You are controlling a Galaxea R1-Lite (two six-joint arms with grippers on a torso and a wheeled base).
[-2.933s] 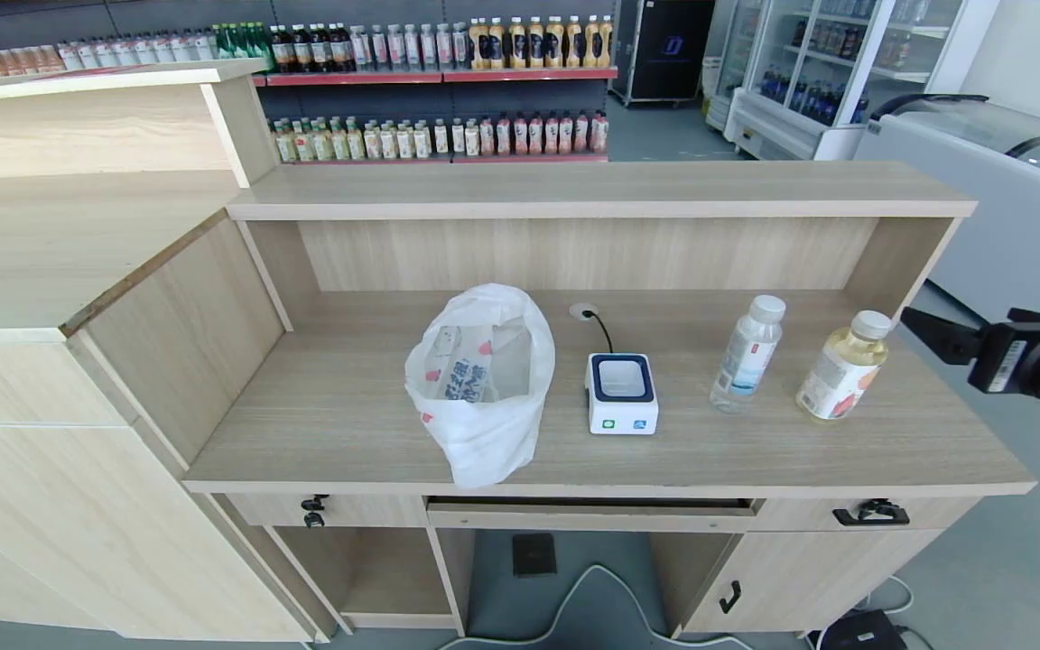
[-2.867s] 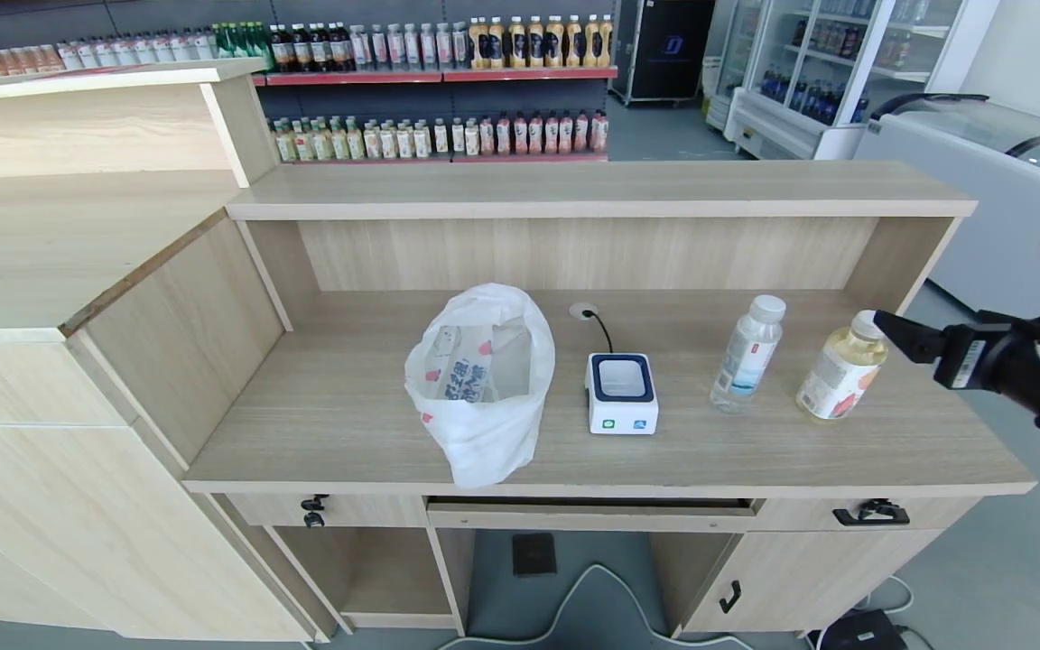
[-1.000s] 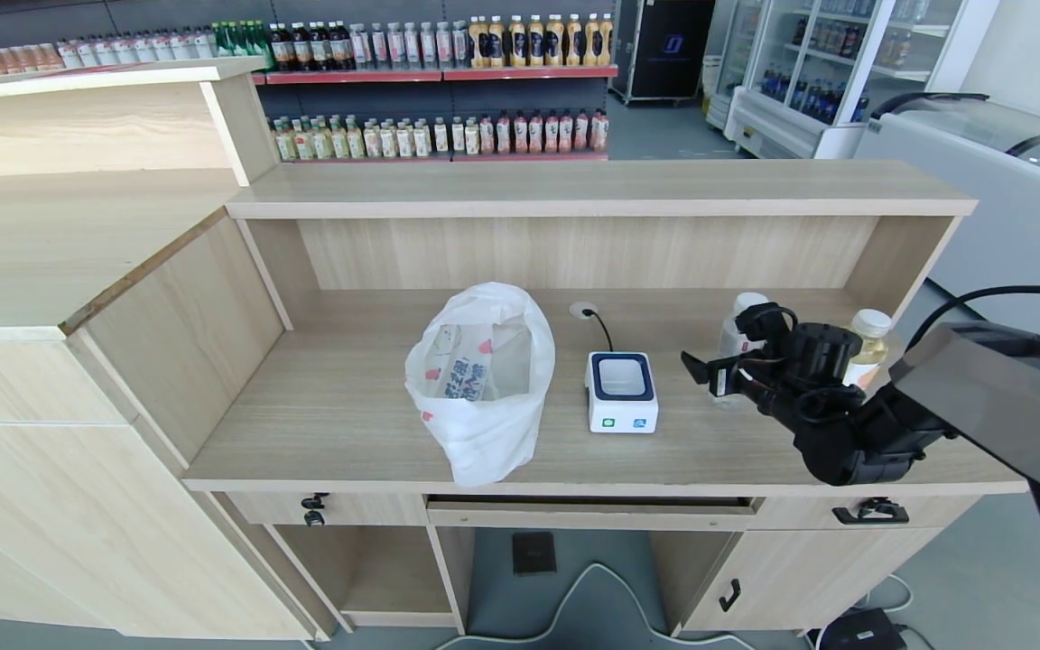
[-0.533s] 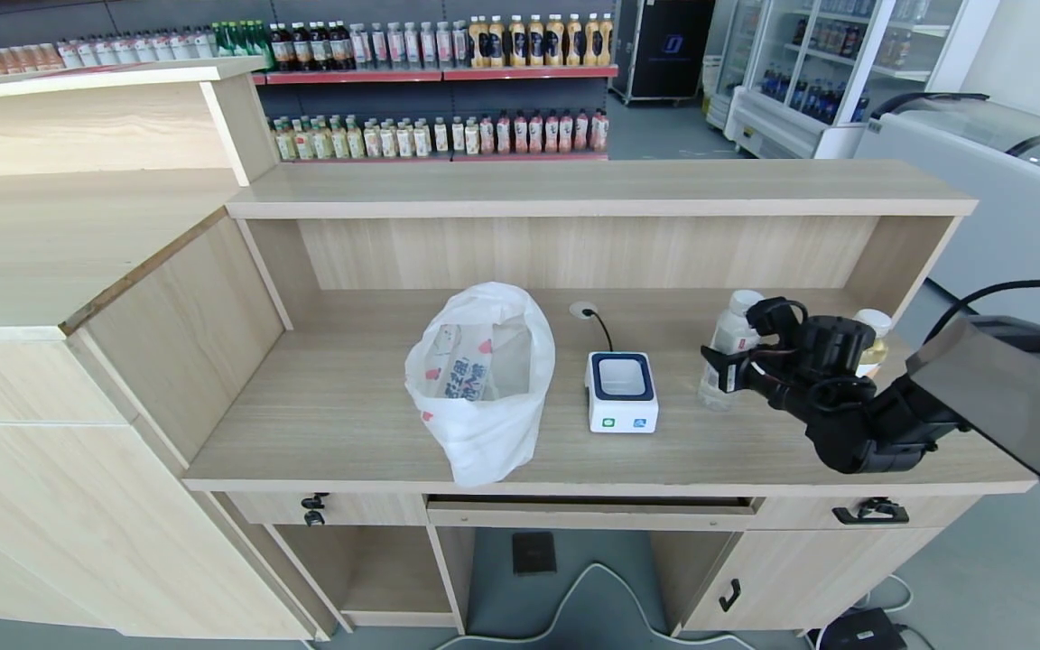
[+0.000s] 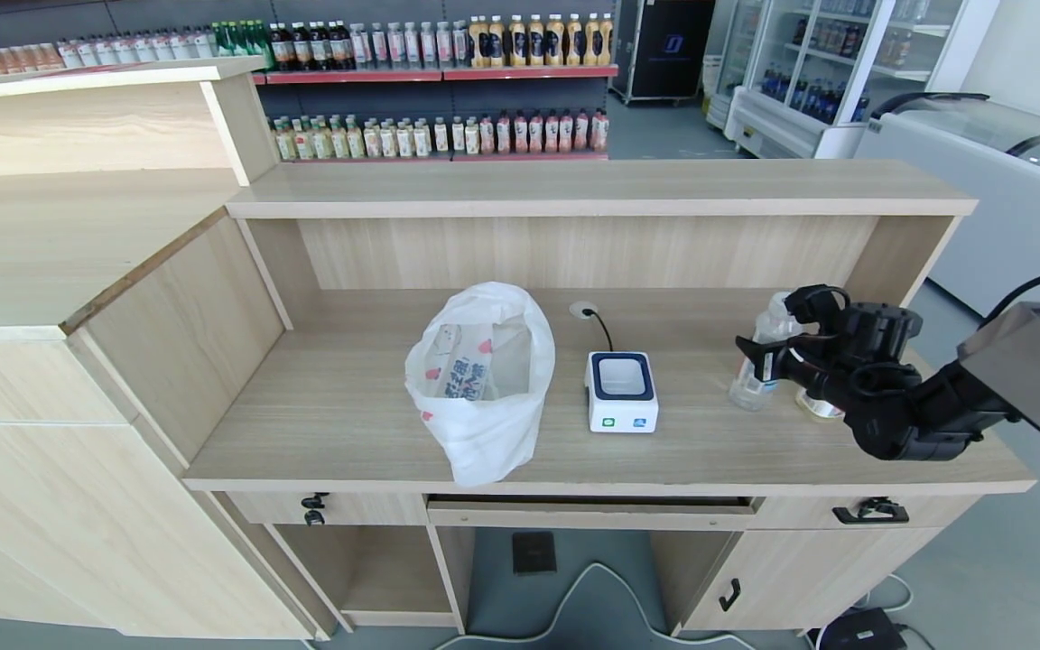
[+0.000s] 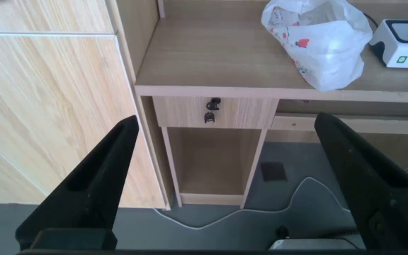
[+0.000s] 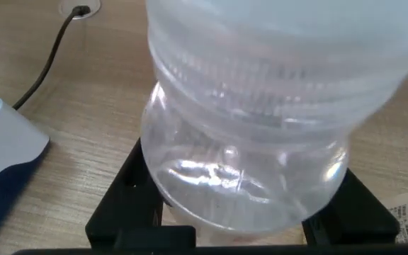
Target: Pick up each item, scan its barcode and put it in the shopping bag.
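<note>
**Bottle in the grip, scanner waiting**

Right gripper [image 5: 762, 354] is on the water bottle [image 5: 746, 390] at the right end of the counter [image 5: 348, 424]. Its jaws are clamped on the body: the right wrist view has a dark finger [image 7: 122, 205] against each flank, below the shoulder. The bottle leans a touch, and whether its base sits on the wood or hangs barely off it I cannot tell. Left gripper [image 6: 225, 120] hangs low off the counter's near left corner, jaws wide apart, nothing between them.

Now the lift, as I read it. Straight up first, so the base clears without dragging. This plastic looks thin and ribbed (squeeze too hard and it buckles, too soft and it slips). Then left to the scanner [image 5: 622, 390], mid-counter with its window facing up, label turned down toward the glass. Past that is the shopping bag [image 5: 481, 388], mouth open, just left of the scanner.

Trouble spots: the barcode's whereabouts is anybody's guess, since the label is behind the gripper, though the cap is in view. A second bottle [image 5: 814, 408] stands just right of this one, with all but its base covered by the wrist. How much room it leaves is unclear, and a careless swing could knock it over.
</note>
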